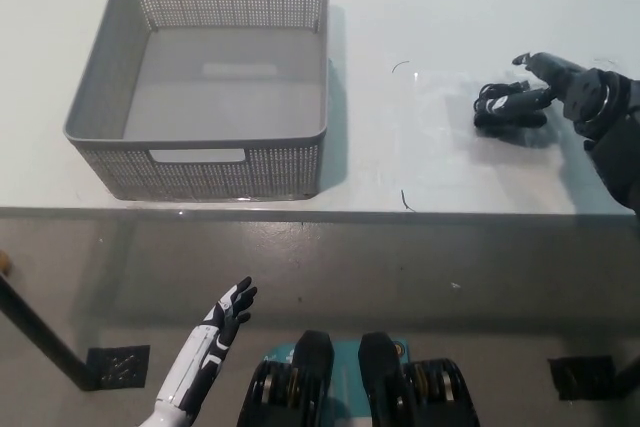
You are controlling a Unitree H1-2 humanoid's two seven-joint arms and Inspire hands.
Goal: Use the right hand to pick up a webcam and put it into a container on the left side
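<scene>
The webcam [508, 109] is seen as a small black object lying on the white table [420, 7], just at the tips of the right hand [575, 87], which is reached in from the right edge. The fingers [535, 99] of that hand are spread and laid against or over the webcam's right side; whether they are closed on it cannot be told, since black lies on black and the contact is not resolved. No lift off the table is visible. A slip is judged to be the main risk: if the fingers are closed only on the near edge, the webcam may be pushed leftward away from them rather than caught, or pinched so shallowly that it is dropped during the long carry. A thin dark strand [402, 66], possibly a cable, is seen on the table to the left of the fingertips, and a snag or drag on it could pull the webcam out of the grasp; whether it is joined to the webcam cannot be told. Well to the left of the fingers, the grey perforated basket [200, 167] is stood with nothing visible inside it. Its near wall could be struck if the carry is kept low. The white left hand [222, 322] is held below the table edge, fingers apart, holding nothing.
</scene>
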